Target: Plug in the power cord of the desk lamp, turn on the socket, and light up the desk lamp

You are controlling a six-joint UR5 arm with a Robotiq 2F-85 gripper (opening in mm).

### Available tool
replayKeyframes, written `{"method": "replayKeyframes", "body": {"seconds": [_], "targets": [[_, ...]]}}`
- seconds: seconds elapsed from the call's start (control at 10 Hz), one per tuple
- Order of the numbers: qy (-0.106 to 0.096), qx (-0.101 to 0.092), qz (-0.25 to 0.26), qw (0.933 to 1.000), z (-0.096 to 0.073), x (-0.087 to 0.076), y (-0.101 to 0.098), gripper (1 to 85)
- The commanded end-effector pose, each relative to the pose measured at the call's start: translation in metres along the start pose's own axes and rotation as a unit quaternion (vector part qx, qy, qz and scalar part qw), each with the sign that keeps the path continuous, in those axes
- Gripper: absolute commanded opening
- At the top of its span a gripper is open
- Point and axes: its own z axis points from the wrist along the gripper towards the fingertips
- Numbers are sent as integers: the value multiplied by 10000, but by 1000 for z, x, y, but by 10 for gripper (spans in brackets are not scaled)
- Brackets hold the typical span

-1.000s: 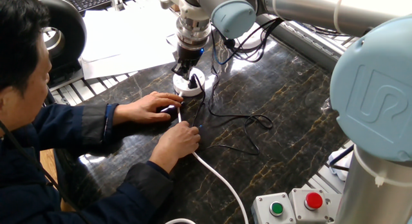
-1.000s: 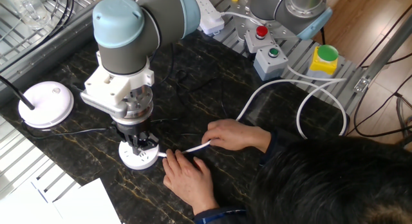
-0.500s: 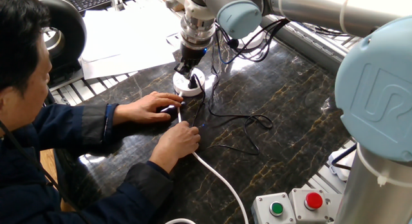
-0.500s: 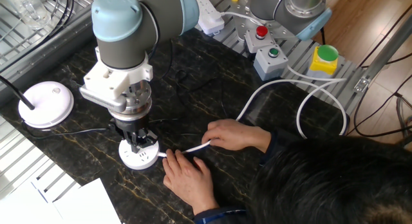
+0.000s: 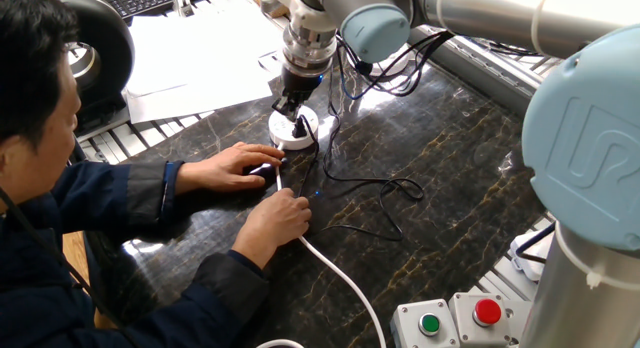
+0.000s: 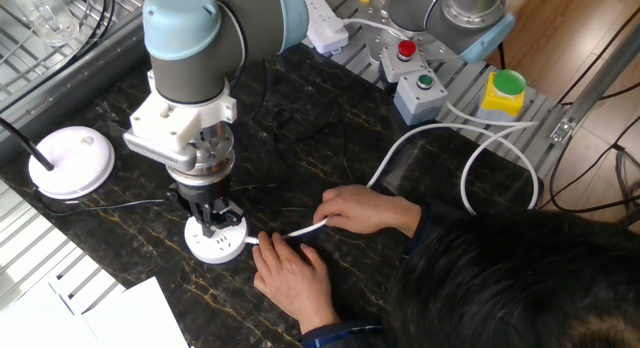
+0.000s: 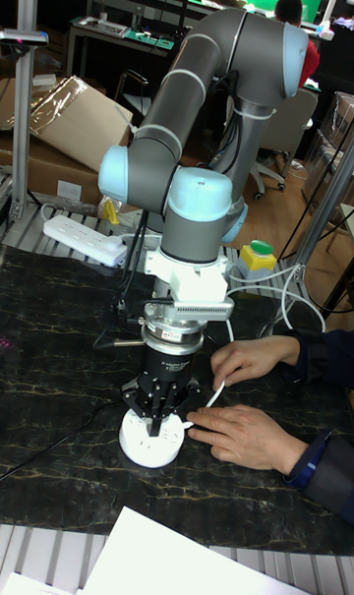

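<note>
1. At the left of the other fixed view the desk lamp [image 6: 70, 160] sits on the dark table [image 6: 330, 138], well apart from the action — its disc base is unlit, so by that sign the lighting step is not yet done.

2. Farther right, the gripper [image 6: 213, 226] points straight down onto the top of the socket [image 6: 217, 242]. The tall fixed view shows the gripper [image 7: 157, 420] with its fingers drawn close around something small and dark at the socket [image 7: 151, 440] face, probably the plug, though whether they are actually clamped on it cannot be told. The vertical pose suits pressing a plug squarely into the holes.

3. Just right of the socket, a person's two hands rest on the table. The nearer hand [image 6: 290, 275] lies just beside the puck and the farther hand [image 6: 368, 210] pinches the thick white cable [image 6: 470, 178], seemingly to keep the light socket from sliding or tipping under the downward push.

4. In one fixed view the power cord [image 5: 370, 193] runs from the socket [image 5: 294, 130] area and loops loosely across the table to the right — slack enough not to tug on the plug.
</note>
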Motion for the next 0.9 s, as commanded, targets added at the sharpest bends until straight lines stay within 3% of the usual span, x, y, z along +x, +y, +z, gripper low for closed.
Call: {"method": "replayKeyframes", "body": {"seconds": [0.0,0.3,0.5,0.6,0.8], "targets": [[553,68,-326,9979,-15,25,-1,10],[742,700,-1333,9858,-29,-1,-1,10],[715,572,-1513,9842,-26,-5,7,10],[725,657,-1572,9827,-22,-6,-2,10],[735,753,-1296,9860,-24,0,-13,10]]}}
